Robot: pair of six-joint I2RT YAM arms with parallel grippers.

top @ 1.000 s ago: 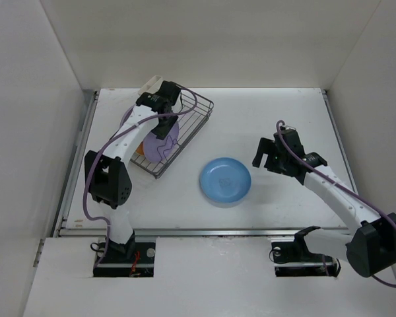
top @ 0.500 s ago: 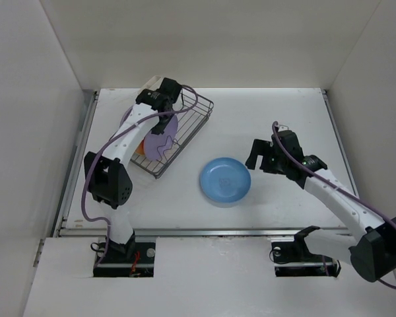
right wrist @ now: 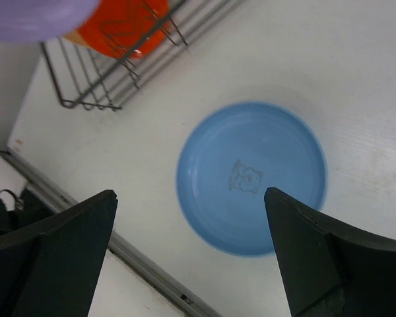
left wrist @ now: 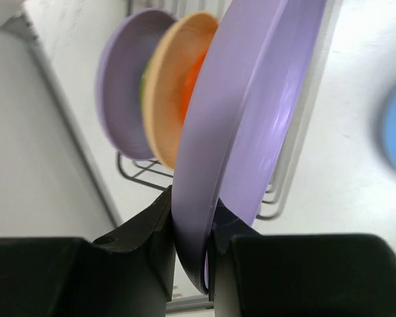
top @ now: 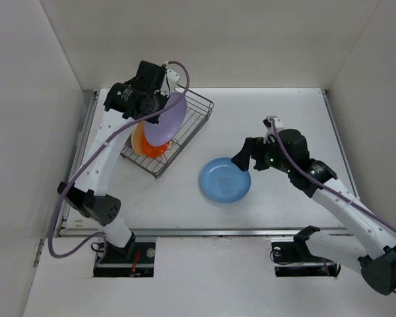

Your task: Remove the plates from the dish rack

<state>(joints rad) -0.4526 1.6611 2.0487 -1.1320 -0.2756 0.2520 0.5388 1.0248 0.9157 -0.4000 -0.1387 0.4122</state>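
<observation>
Your left gripper (left wrist: 191, 231) pinches 1 round lavender plastic plate (left wrist: 251, 99), raised above the dark wire dish rack (top: 197, 125) holding 4 more: 1 lavender plate (left wrist: 122, 92), 1 green plate partly hidden, 1 tan plate (left wrist: 171, 86), 1 red-orange plate (top: 145, 142). 1 round blue plate (top: 225, 180) lies on the white table (top: 284, 112) below your right gripper (right wrist: 189, 195), jaws spread.

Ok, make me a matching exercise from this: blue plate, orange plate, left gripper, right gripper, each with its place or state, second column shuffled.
1. blue plate
2. orange plate
3. left gripper
4. right gripper

A. open
B. standing in the rack
C. flat on the table
D. shut on a lavender plate

Pairs: 1-C, 2-B, 3-D, 4-A
</observation>
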